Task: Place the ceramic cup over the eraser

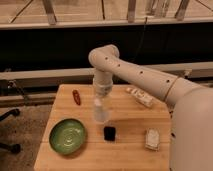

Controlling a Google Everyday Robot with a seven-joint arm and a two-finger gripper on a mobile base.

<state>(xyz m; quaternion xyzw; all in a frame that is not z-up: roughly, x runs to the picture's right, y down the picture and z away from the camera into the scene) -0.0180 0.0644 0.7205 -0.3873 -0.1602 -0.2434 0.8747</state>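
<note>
The white ceramic cup [100, 114] hangs under my gripper [99, 104], which reaches down from the arm's wrist over the middle of the wooden table [125, 117]. The gripper is shut on the cup's top. The black eraser [109, 133] lies on the table just in front of the cup and slightly to its right, apart from it. I cannot tell whether the cup's lower edge touches the table surface.
A green plate [67, 136] lies at the front left. A red oblong object [76, 97] lies at the back left. A white tube [140, 97] lies at the back right, a white packet [152, 139] at the front right. The robot's body fills the right edge.
</note>
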